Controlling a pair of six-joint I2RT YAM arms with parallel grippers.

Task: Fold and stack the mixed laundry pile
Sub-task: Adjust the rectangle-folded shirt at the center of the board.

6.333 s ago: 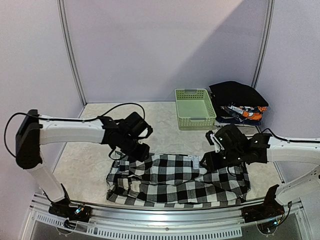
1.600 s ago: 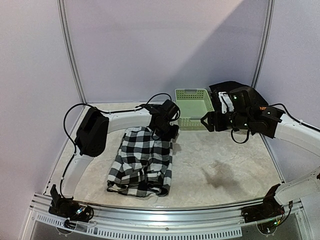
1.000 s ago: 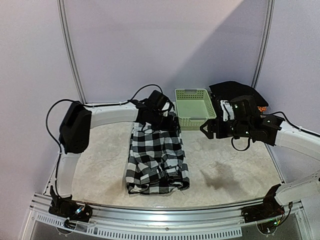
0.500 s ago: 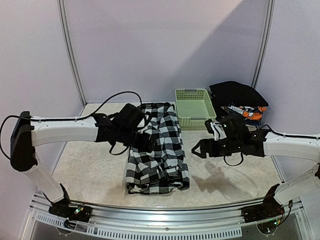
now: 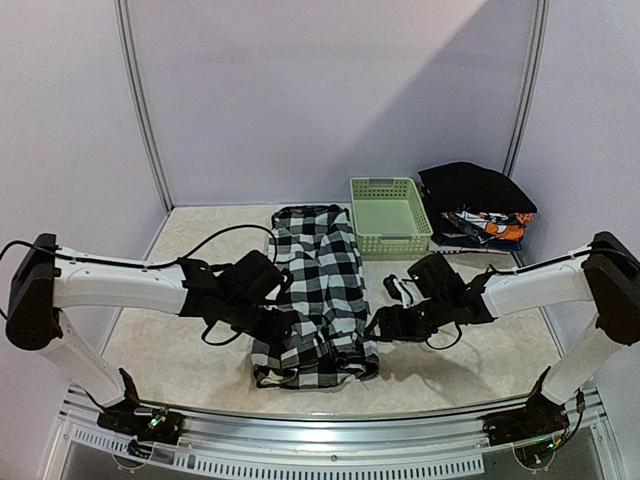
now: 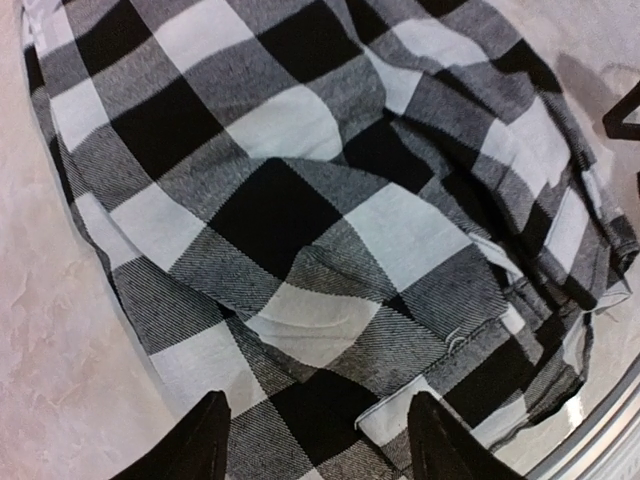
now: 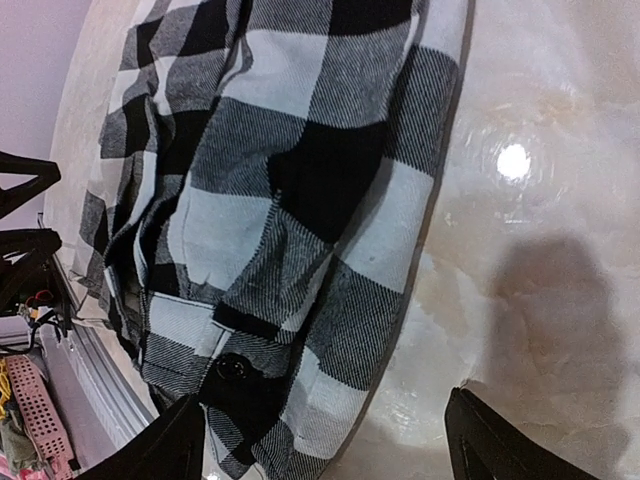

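The black-and-white checked shirt lies folded lengthwise in the middle of the table, running from the back towards the front edge. My left gripper is open just above its near left part; the wrist view shows checked cloth between the spread fingers. My right gripper is open at the shirt's near right edge, one finger over cloth, the other over bare table. A stack with a black cloth on top of orange-blue-white printed pieces sits at the back right.
A pale green slotted basket stands at the back, between the shirt's far end and the stack. The marbled table top shows on both sides of the shirt. A metal rail runs along the near edge.
The shirt went from spread wide to folded narrow and was pulled to the table's middle. In the last half second both grippers came down and forward to the shirt's near end.
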